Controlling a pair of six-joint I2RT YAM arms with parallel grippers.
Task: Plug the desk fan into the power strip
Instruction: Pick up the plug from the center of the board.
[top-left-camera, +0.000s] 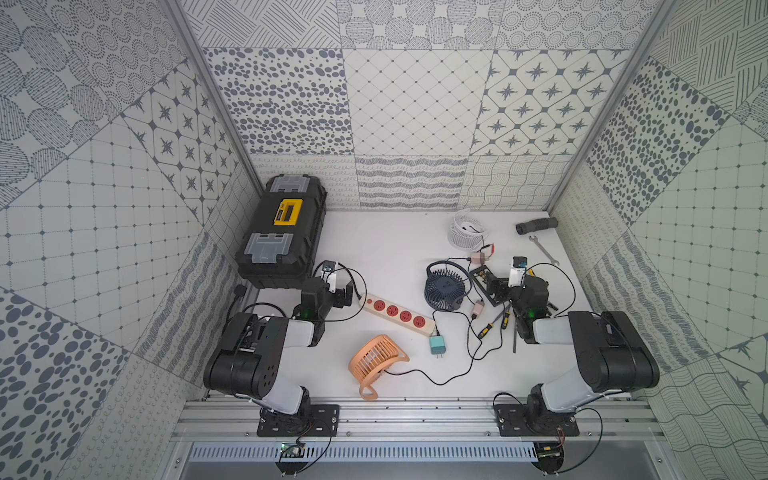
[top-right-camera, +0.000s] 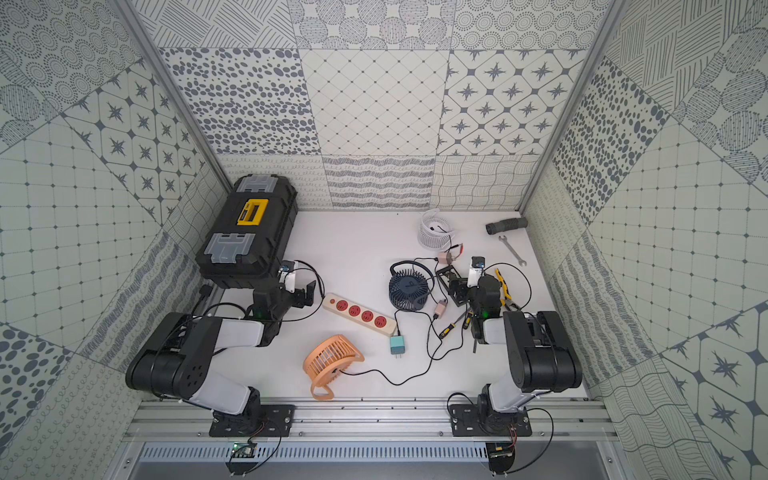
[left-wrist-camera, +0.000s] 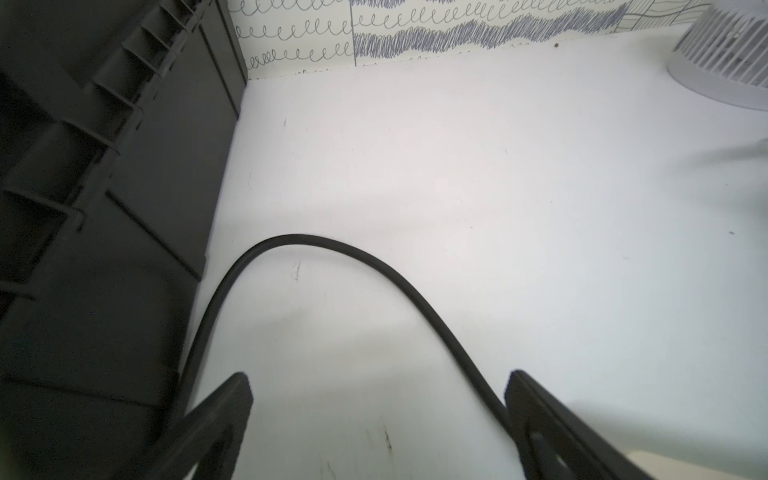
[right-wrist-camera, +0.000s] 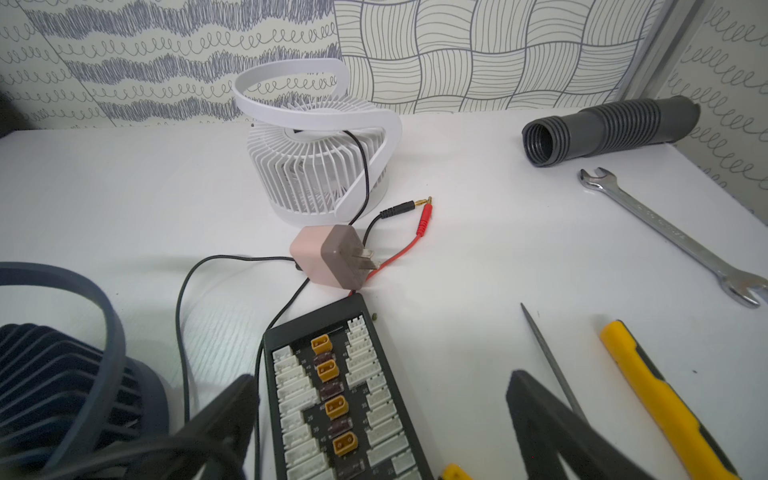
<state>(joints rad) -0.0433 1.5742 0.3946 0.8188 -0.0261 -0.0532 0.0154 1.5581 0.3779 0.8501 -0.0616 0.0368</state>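
The cream power strip (top-left-camera: 397, 313) (top-right-camera: 359, 313) with red sockets lies slanted mid-table, and its black cord (left-wrist-camera: 332, 245) curves under my left gripper (top-left-camera: 347, 293) (left-wrist-camera: 380, 380). That gripper hangs open and empty just off the strip's switch end. Three desk fans lie about: an orange one (top-left-camera: 374, 365) at the front, a navy one (top-left-camera: 444, 291) in the middle and a white one (right-wrist-camera: 320, 166) at the back. A teal plug (top-left-camera: 436, 345) rests by the strip's near end. A pink plug (right-wrist-camera: 328, 255) lies before the white fan. My right gripper (top-left-camera: 492, 286) (right-wrist-camera: 382, 380) is open over a black connector board (right-wrist-camera: 340, 399).
A black toolbox (top-left-camera: 282, 232) (left-wrist-camera: 104, 208) stands close on the left gripper's left. A second pink plug (top-left-camera: 478, 308), screwdrivers (top-left-camera: 486, 330), yellow-handled pliers (right-wrist-camera: 665, 407), a wrench (right-wrist-camera: 665, 232) and a ribbed black hose (right-wrist-camera: 606, 129) crowd the right side. Thin black cords loop across the table's front.
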